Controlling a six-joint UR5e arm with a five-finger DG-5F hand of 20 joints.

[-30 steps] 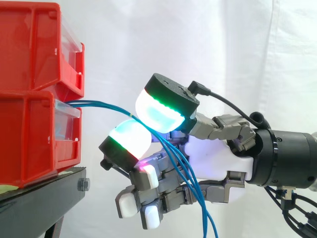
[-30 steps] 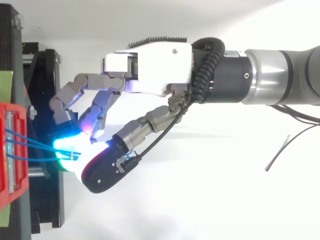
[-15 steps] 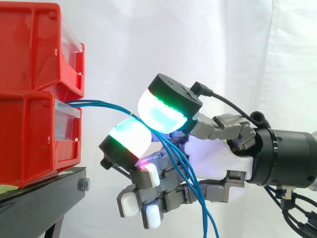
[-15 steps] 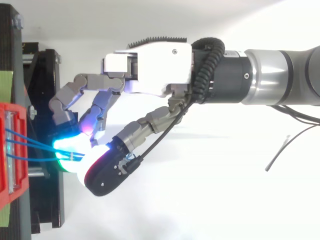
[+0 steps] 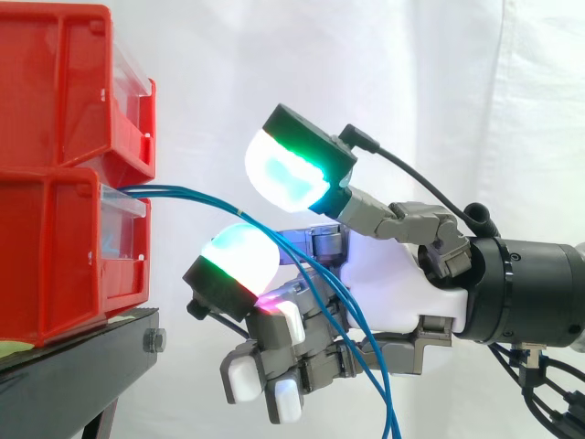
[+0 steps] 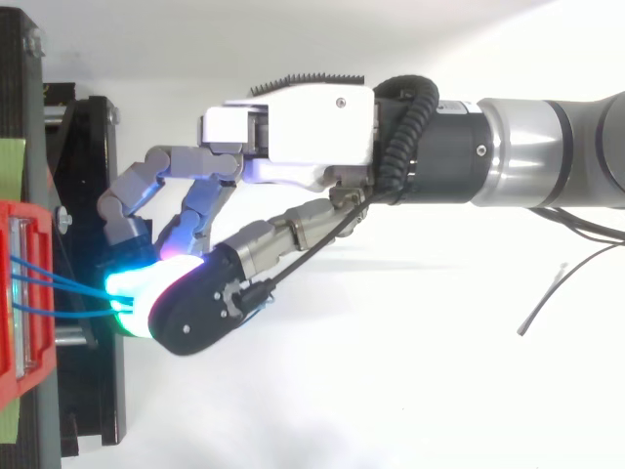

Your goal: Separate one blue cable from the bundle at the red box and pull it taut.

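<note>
As the hand stands: the robot hand [image 5: 402, 293] faces the bins with its two large glowing pads parted, the upper pad [image 5: 288, 174] clear of the lower pad [image 5: 239, 256]. The smaller fingers curl underneath, and nothing is pinched.
Cables: thin blue cables [image 5: 183, 192] leave the clear front lip of the lower red plastic bin [image 5: 55, 256] and arch through the gap between the pads. They seem to graze the lower one, then drop slack across the palm.
Bins: two are stacked at the edge of the black metal stand [image 5: 73, 366] nearest the hand.
Handling: the cables look light, limp and smooth-jacketed, so they will likely slip. The strands run close together. The best hold is probably a firm pinch on all the strands together, on the arch just beside the lower pad.
</note>
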